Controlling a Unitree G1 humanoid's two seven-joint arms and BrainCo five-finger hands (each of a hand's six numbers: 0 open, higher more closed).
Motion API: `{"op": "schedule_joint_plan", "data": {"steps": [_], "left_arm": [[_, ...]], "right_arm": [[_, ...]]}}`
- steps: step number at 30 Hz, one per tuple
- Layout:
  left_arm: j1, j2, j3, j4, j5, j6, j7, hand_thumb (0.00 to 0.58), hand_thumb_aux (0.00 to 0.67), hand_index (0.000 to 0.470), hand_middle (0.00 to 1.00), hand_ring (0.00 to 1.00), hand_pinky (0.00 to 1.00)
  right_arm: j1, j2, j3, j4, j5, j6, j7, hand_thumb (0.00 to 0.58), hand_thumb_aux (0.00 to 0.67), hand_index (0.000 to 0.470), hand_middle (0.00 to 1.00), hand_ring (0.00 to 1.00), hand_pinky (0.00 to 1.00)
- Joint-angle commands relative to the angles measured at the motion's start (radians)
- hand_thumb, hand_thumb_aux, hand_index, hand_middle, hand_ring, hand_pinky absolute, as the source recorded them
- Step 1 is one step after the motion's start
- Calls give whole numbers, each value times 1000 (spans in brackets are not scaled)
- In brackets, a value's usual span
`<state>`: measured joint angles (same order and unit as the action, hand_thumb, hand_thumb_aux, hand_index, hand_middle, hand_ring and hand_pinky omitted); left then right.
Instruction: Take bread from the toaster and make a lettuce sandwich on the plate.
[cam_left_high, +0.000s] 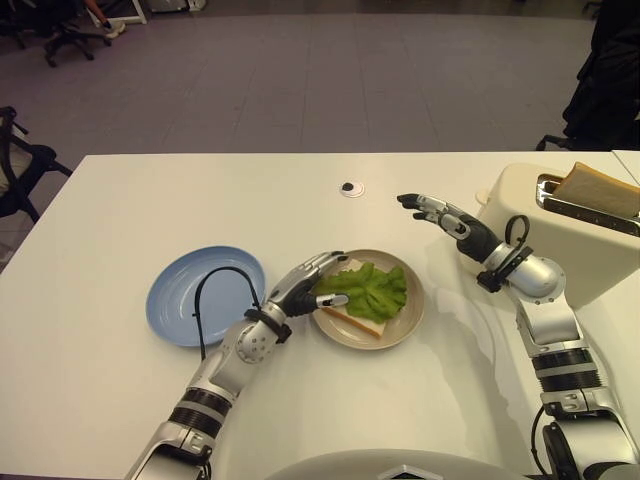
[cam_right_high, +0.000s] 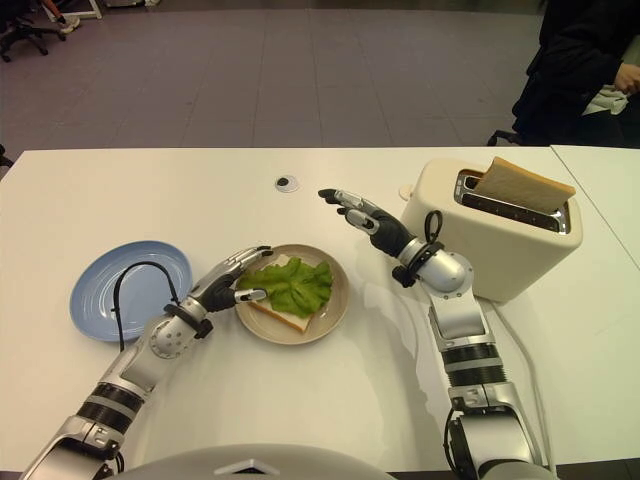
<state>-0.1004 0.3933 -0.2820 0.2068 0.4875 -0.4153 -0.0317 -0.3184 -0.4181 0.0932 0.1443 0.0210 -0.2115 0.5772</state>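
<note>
Awaiting completion, lettuce (cam_right_high: 293, 283) is laid on bread (cam_right_high: 281, 318) on the plate (cam_right_high: 336, 300), left hand (cam_right_high: 226, 283) at its edge, grasp not discernible; right hand (cam_right_high: 368, 218), released and empty, is held near the toaster (cam_right_high: 490, 255), whose protruding slice (cam_right_high: 525, 185) must next be drawn out

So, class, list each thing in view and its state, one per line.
Toaster: bread slice standing up in its slot.
Tan plate: bottom slice on it, lettuce on top.
Blue plate: lying right way up.
Left hand: open, at lettuce's edge.
Right hand: open, holding nothing.
</note>
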Motion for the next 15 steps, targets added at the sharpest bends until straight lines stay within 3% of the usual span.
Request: {"op": "schedule_joint_plan", "data": {"steps": [1,5,9,12,15], "left_arm": [[80,16,42,-172,-23,42,-31,0,0,0,0,0,0],[186,4,69,-360,-44,89,-51,0,0,0,0,0,0],[310,-56,63,-541,-96,116,-44,0,0,0,0,0,0],[364,-96,44,-593,-132,112,-41,0,0,0,0,0,0],[369,-117,35,-583,-134,116,-48,0,0,0,0,0,0]], "right_arm": [[-18,-46,-28,-70,-23,-75,0,0,0,0,0,0,0],[-105,-231,-166,-62,-119,-181,-61,0,0,0,0,0,0],[-232,-561,-188,386,-404,-350,-267,0,0,0,0,0,0],[-334,-624,-125,690,-498,-400,-390,0,0,0,0,0,0],[-402,-604,-50,873,-562,-434,-468,0,0,0,0,0,0]]}}
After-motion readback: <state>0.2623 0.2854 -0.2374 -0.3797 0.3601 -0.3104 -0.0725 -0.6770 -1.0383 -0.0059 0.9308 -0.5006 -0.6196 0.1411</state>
